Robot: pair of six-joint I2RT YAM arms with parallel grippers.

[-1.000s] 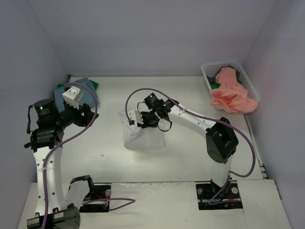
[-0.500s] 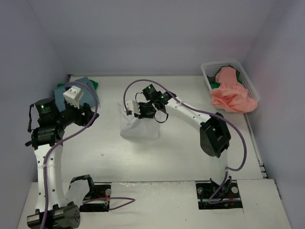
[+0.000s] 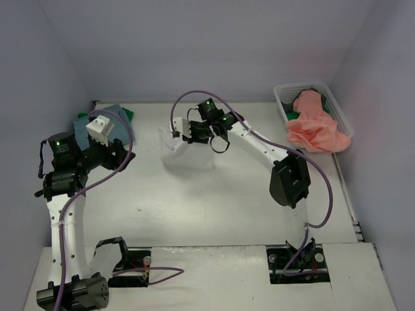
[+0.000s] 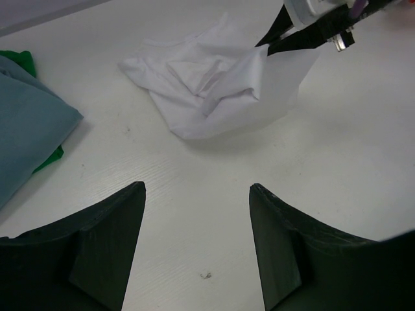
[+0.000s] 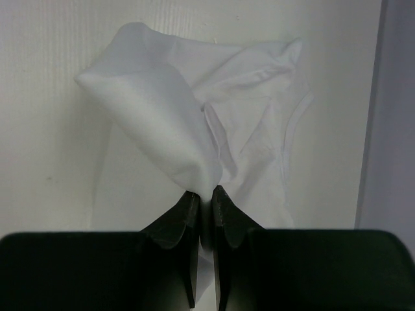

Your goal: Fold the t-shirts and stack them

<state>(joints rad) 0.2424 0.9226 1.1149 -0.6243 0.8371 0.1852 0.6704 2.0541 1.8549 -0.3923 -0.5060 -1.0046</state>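
Pale lilac walls (image 3: 214, 45) close in a white table top (image 3: 214, 207), which is seen from above. At its far right corner a white mesh basket (image 3: 283, 103) is placed. It is filled by a salmon pink t-shirt (image 3: 316, 129), which spills over the near rim. A bit of green cloth (image 3: 292, 115) is seen beside the pink one, at the left wall of the basket. At the far left a light blue t-shirt (image 3: 117, 115) is laid on a bright green t-shirt (image 3: 130, 115), of which only the edges are seen. Between these two places, in the far middle of the table, a white t-shirt (image 3: 187, 154) is found, with the right arm (image 3: 259, 149) stretched over to its far left corner. The left arm (image 3: 65, 194) is kept apart from it, near the blue and green pile.

From the left wrist, the left gripper (image 4: 198, 194) is seen above bare table, its fingers (image 4: 104, 246) spread wide with nothing between them. The white t-shirt is seen beyond it, crumpled, with one part raised like a stiff flap. At the top right this flap is met by the right gripper (image 4: 285, 45). The light blue t-shirt lies at the left edge, over the green one.

From the right wrist, the right gripper is seen with its fingers (image 5: 181, 227) pressed together on a fold of the white t-shirt. This fold is lifted, while the rest of the shirt is spread in wrinkles on the table below.
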